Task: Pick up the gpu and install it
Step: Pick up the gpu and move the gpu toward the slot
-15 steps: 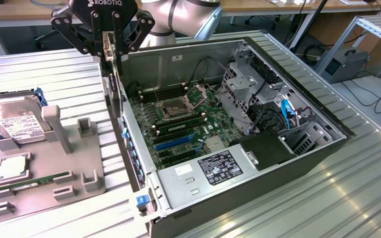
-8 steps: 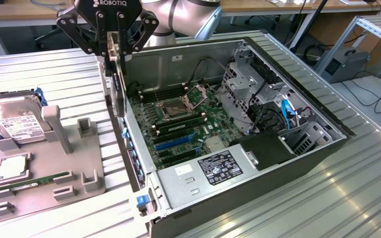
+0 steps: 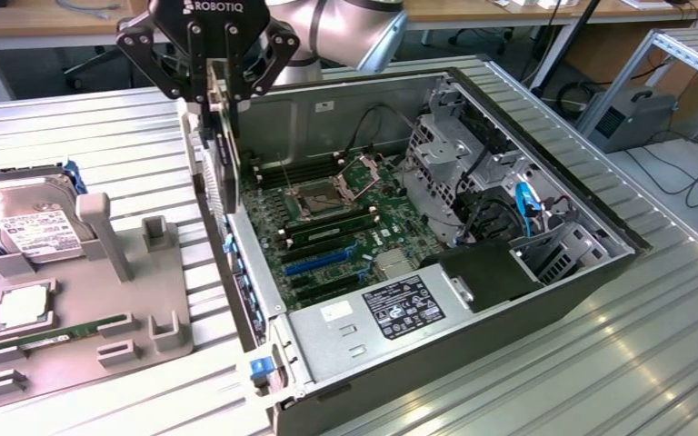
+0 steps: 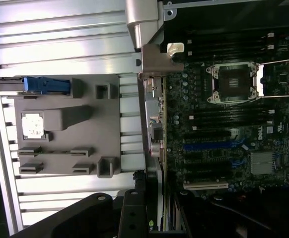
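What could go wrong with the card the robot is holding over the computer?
The gripper pinches the gpu by one edge only, so it might tilt or slip. Its silver bracket hangs right beside the computer case wall and could snag there. Lowered a bit off-line, the card could hit the motherboard instead of sliding in.

1. The fingers (image 3: 264,71) are black, under white lettering.
2. The gpu (image 3: 210,173) is a dark board with a silver bracket.
3. The motherboard (image 3: 324,227) is green, with blue slots (image 3: 319,262).
4. The hard drive (image 3: 34,222) is silver with a white label, on a grey holder (image 3: 143,313).
5. The table (image 3: 106,127) is silvery, ribbed in long stripes.
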Robot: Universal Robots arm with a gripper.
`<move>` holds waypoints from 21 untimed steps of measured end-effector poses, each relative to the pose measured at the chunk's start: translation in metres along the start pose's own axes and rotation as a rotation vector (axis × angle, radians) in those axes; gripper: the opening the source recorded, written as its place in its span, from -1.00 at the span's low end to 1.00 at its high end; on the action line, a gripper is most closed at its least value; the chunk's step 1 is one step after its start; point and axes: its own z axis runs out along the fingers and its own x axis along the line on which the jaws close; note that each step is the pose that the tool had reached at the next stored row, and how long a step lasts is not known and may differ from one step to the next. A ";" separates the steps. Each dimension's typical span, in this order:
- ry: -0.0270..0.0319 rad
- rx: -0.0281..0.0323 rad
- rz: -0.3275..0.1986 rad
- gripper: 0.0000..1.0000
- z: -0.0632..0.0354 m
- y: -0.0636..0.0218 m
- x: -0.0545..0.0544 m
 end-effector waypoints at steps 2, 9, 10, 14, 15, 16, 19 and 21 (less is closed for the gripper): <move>0.0007 0.0000 0.000 -0.47 0.0003 0.0002 -0.002; 0.0009 0.0000 0.000 -0.47 0.0003 0.0002 -0.002; 0.0009 0.0001 0.000 -0.47 0.0003 0.0002 -0.002; 0.0009 0.0001 0.000 -0.47 0.0003 0.0004 -0.004; 0.0009 0.0001 0.000 -0.47 0.0002 0.0004 -0.004; 0.0009 0.0001 0.000 -0.47 0.0002 0.0004 -0.005; 0.0008 0.0002 0.000 -0.47 0.0001 0.0007 -0.009; 0.0008 0.0002 0.000 -0.47 0.0001 0.0009 -0.011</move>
